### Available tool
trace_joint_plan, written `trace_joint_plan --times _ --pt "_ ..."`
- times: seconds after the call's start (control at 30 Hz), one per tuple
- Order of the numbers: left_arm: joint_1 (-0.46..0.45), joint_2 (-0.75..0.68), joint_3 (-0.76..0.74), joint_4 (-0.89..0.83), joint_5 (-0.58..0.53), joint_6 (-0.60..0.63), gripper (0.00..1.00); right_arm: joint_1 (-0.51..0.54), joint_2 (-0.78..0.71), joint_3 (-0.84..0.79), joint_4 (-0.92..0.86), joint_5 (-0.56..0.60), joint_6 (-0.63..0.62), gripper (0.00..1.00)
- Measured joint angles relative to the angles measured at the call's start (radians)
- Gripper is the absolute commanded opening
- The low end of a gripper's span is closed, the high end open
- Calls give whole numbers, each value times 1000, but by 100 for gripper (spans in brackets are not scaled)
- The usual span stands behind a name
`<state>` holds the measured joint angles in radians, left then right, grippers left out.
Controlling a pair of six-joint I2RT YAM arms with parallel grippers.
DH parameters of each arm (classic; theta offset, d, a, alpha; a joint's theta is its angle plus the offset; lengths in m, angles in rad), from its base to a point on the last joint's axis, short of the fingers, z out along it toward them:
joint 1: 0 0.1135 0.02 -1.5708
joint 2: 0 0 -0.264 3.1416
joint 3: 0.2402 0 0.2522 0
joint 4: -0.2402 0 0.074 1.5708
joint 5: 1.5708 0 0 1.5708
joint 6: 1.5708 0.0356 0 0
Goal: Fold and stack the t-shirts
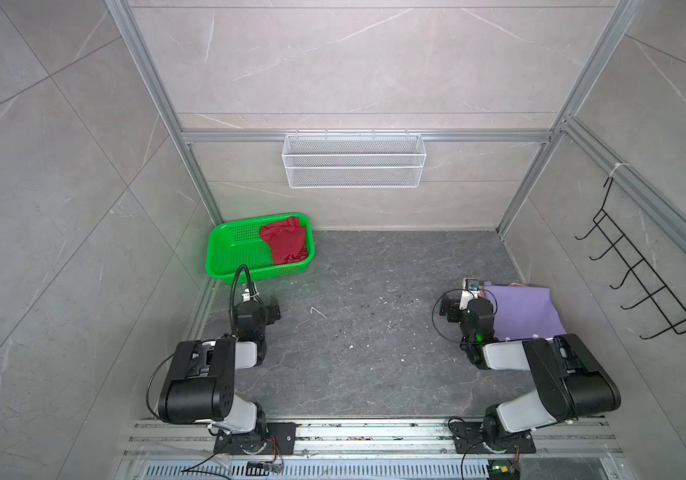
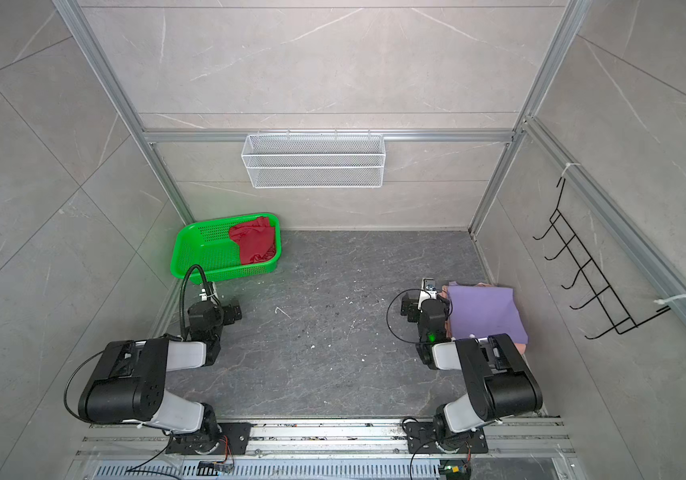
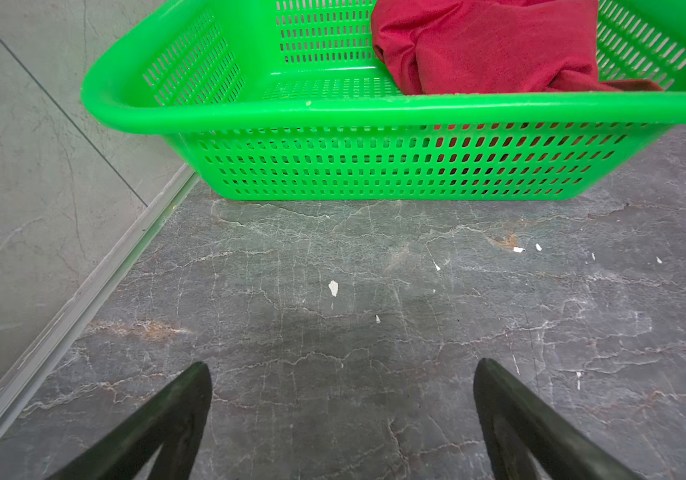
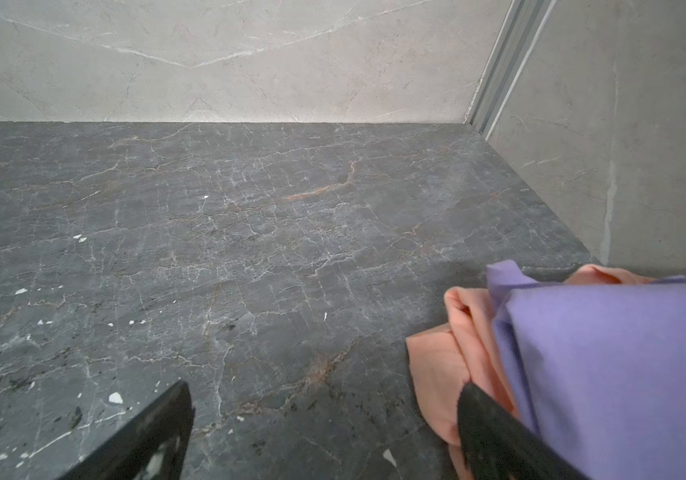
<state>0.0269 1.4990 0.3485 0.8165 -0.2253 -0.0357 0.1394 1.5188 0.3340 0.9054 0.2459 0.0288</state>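
A dark red t-shirt (image 1: 285, 245) (image 2: 255, 243) (image 3: 487, 45) lies crumpled in the right half of the green basket (image 1: 229, 249) (image 3: 374, 110) at the back left. A folded lavender t-shirt (image 1: 524, 311) (image 2: 485, 311) (image 4: 624, 374) rests on a salmon-pink t-shirt (image 4: 437, 365) (image 2: 522, 348) by the right wall. My left gripper (image 3: 341, 365) is open and empty over bare tabletop, short of the basket's near wall. My right gripper (image 4: 326, 384) is open too, with one finger (image 4: 495, 432) at the pink shirt's edge and nothing between the jaws.
The dark marble tabletop (image 1: 374, 311) is walled at the back and on both sides. A white wire basket (image 1: 354, 160) hangs on the back wall and a black hook rack (image 1: 640, 282) on the right wall. Aluminium rails (image 1: 374, 436) run along the front.
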Motion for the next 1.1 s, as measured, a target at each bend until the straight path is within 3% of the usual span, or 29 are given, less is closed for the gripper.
trace_joint_plan --times 1.1 --pt "0 0 0 0 0 0 100 0 0 0 0 0 0 99"
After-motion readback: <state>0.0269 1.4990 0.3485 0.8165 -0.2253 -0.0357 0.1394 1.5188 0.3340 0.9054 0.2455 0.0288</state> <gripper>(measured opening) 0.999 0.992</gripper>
